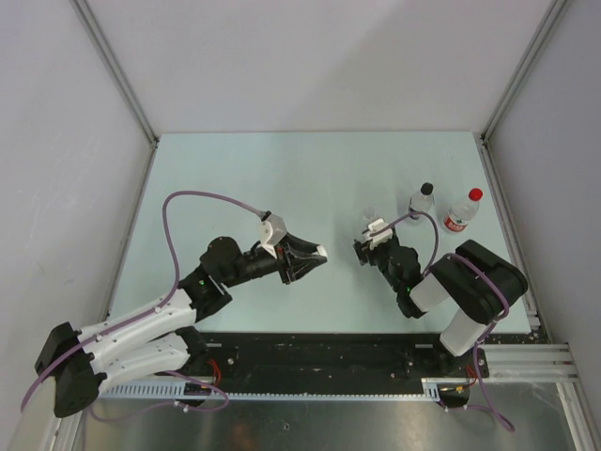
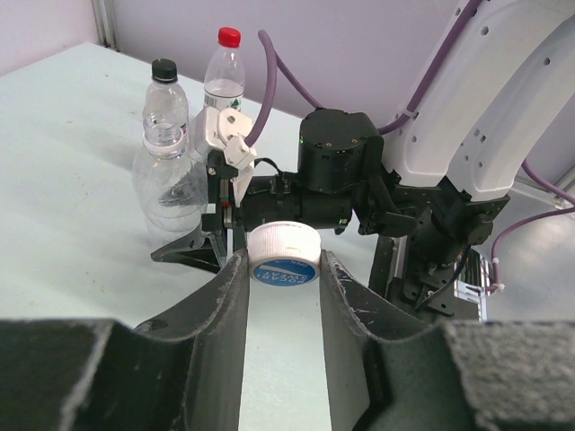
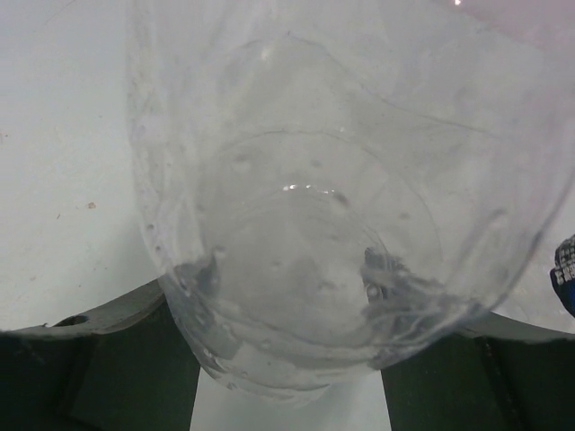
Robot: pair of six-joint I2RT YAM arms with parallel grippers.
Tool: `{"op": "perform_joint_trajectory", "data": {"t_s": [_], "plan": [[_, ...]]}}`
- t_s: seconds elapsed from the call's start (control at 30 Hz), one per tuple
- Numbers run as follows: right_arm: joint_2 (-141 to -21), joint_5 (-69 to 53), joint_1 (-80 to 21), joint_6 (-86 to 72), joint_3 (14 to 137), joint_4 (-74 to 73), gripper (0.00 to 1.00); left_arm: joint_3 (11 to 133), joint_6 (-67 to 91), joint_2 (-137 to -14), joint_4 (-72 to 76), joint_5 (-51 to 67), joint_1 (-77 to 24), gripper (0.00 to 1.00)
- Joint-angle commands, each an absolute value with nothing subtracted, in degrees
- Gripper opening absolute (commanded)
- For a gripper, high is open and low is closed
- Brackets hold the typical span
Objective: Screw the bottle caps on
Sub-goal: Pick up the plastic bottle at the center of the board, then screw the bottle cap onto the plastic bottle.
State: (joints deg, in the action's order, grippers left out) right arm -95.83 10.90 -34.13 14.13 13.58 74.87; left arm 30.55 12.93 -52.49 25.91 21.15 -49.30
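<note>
White cap (image 2: 284, 254) pinched by left gripper (image 1: 319, 256)
Axis roughly level, top facing wrist; right gripper (image 1: 368, 242) flanks upright bottle (image 3: 305, 206), grip unclear.

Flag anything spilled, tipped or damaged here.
Nothing stands out. The black-capped bottle and red-capped bottle stand upright; the uncapped bottle sits inside the right gripper, and the left gripper holds the white cap.

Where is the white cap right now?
In the left wrist view the white cap sits mid-picture, pinched between the left gripper's two fingers, with the right gripper and a clear bottle just beyond it.
</note>
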Motion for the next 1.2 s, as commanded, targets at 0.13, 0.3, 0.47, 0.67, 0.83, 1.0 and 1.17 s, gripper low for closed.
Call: {"op": "perform_joint_trajectory", "data": {"t_s": [0.13,0.3,0.47,0.67,0.83,1.0,1.17], "plan": [[-90.5,3.5,-35.3,15.7,10.6,89.8,0.52,32.9,9.9,-51.3,25.3,21.0,-48.8,0.17],[-72.0,2.5,-40.4,16.1,13.1,62.1,0.46,40.0,2.0,-52.4,24.3,26.3,-48.1,0.16],[-52.2,5.2,-43.9,18.5,16.2,35.8,0.44,52.2,-9.8,-57.2,16.8,35.7,-45.1,0.14],[-40.3,3.4,-46.0,19.5,20.4,14.8,0.43,72.2,-37.9,-63.0,-17.0,45.7,-44.4,0.14],[-41.7,10.8,-53.1,20.4,22.6,8.4,0.42,74.1,-53.6,-63.8,-31.9,36.4,-45.8,0.11],[-50.1,15.6,-57.8,23.5,24.3,9.4,0.42,72.9,-59.5,-65.9,-42.3,22.6,-50.6,0.06],[-54.9,16.6,-58.5,27.1,25.9,10.1,0.42,70.7,-61.3,-62.0,-46.9,23.1,-51.6,0.07]]}}
